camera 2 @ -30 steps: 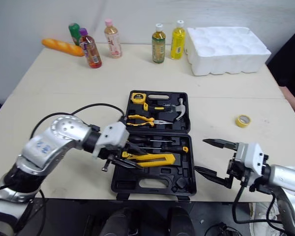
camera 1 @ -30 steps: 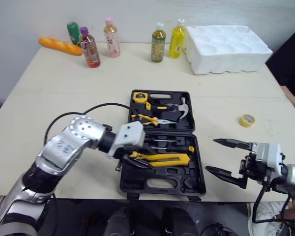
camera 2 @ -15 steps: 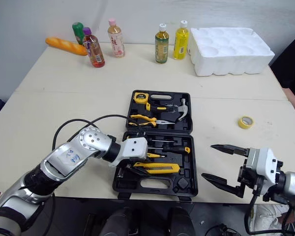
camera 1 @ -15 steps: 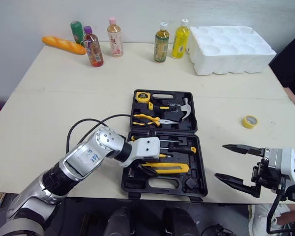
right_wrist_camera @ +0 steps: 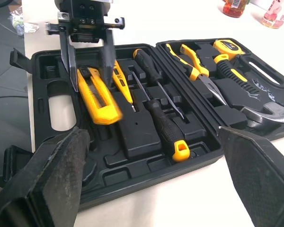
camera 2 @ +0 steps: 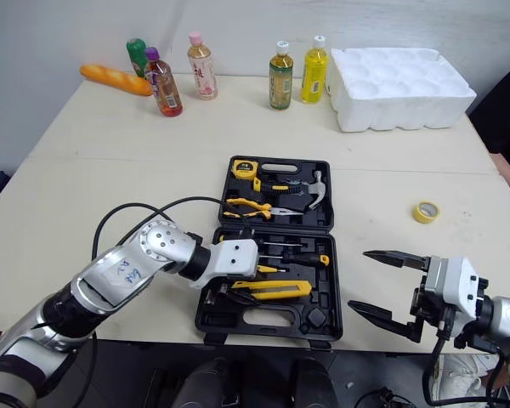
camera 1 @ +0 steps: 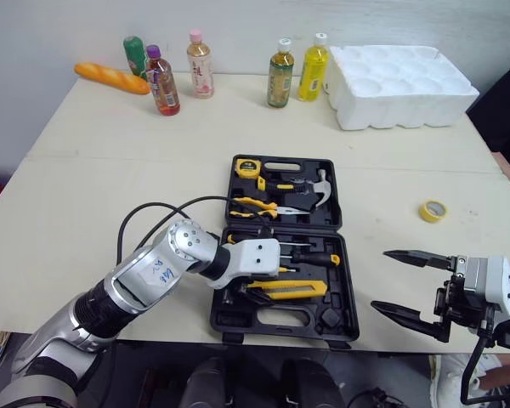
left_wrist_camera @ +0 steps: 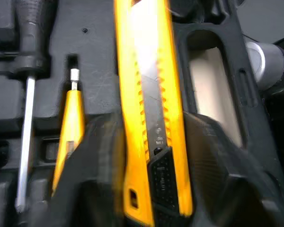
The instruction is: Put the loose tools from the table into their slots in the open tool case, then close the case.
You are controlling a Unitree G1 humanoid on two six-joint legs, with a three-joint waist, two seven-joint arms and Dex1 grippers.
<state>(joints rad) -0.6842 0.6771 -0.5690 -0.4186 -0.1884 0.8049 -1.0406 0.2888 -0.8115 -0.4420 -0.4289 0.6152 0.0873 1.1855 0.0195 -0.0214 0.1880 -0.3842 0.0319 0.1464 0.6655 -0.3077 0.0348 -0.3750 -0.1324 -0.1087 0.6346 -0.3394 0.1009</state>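
Observation:
The black tool case lies open at the table's front middle. A yellow utility knife lies in the long slot of its near half. My left gripper is partly open around the knife's left end, one finger on each side of the knife's handle. The right wrist view shows that left gripper straddling the knife. My right gripper is open over the front right edge of the table, with nothing between its fingers. A yellow tape roll lies loose to the case's right.
Screwdrivers, pliers, a hammer and a tape measure sit in the case. Several bottles, a bread loaf and a white foam tray line the far edge. A person's dark sleeve is at the right.
Over the last second my left gripper carried the utility knife down into its slot. It has hardly moved in the last half second.

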